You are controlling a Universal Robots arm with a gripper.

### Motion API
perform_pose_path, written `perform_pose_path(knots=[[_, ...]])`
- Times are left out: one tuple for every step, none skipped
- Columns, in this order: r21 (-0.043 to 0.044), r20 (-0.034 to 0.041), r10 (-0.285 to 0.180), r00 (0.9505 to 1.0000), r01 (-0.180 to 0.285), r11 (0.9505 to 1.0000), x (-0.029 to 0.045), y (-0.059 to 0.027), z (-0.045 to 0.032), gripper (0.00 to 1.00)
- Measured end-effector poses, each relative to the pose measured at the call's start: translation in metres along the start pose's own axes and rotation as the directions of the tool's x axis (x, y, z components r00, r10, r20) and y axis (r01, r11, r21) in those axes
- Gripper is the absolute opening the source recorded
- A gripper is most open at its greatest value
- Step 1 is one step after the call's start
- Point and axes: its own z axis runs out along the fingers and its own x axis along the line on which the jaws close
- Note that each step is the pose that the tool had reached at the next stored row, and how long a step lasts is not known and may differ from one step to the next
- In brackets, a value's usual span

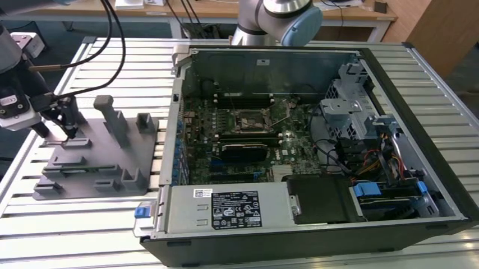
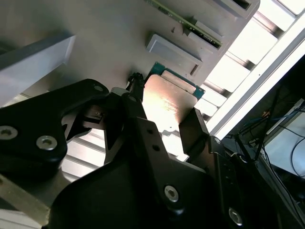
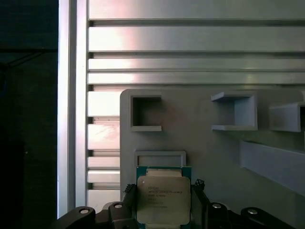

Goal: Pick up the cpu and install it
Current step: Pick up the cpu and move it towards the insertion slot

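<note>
Fingers (image 3: 198, 187) are closed against two opposite edges of the cpu (image 3: 163, 200), silver lid up. You cannot tell whether it has left its seat. The gripper (image 1: 64, 133) sits low at the exterior view's left edge, over the far corner of the grey fixture tray (image 1: 90, 188).

Close by:
- A shallow frame pocket (image 3: 160, 158) is just beside the chip, with two square pockets (image 3: 145, 114) further out.
- Tall tray posts (image 1: 112, 120) stand between your gripper and the computer case (image 1: 419, 185).
- Black cables (image 1: 112, 33) hang from the upper left of the exterior view.

Case wall (image 1: 178, 112) rises just beside the tray. The CPU socket (image 1: 247, 119) is mid-frame on the motherboard. Slatted table (image 1: 67, 230) shows around the tray's outer edges.
</note>
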Motion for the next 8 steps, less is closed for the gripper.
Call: perform_pose_path(knots=[[0.0, 0.0, 0.0, 1.0, 0.0, 1.0, 0.0, 0.0002, -0.0012, 0.54], [0.0, 0.0, 0.0, 1.0, 0.0, 1.0, 0.0, 0.0003, -0.0022, 0.54], [0.0, 0.0001, 0.0, 1.0, 0.0, 1.0, 0.0, 0.0004, -0.0031, 0.54], [0.0, 0.0001, 0.0, 1.0, 0.0, 1.0, 0.0, 0.0005, -0.0041, 0.54], [-0.0001, 0.0001, 0.0, 1.0, 0.0, 1.0, 0.0, 0.0006, -0.0051, 0.54], [0.0, 0.0001, 0.0, 1.0, 0.0, 1.0, 0.0, 0.0007, -0.0062, 0.54], [-0.0001, 0.0001, 0.0, 1.0, 0.0, 1.0, 0.0, 0.0008, -0.0073, 0.54], [0.0, 0.0001, 0.0, 1.0, 0.0, 1.0, 0.0, 0.0009, -0.0083, 0.54]])
